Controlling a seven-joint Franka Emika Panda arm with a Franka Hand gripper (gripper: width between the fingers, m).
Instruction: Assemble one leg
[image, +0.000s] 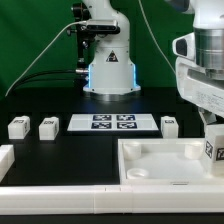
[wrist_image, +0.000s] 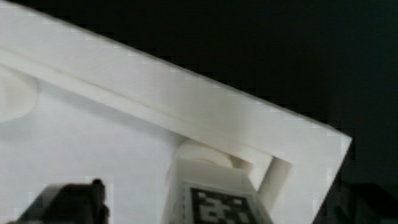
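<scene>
no words or numbers can be read; only black-and-white square tags on each leg (image: 47, 126) and the marker board (image: 111, 123).

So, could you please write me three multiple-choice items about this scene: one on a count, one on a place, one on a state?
1. How many legs stand in a row with the marker board?
A one; B three; C five.

2. Where is the fourth leg?
A on the marker board; B between two other legs; C at the tabletop's corner, below the gripper.

3. The tabletop's round socket at the exterior view's left is:
A empty; B filled by a leg; C covered by the marker board.

Answers:
1 B, two show at the board's exterior-view left and one at its right.
2 C, its tag shows beside the corner wall.
3 A, only a bare white hollow shows.
</scene>
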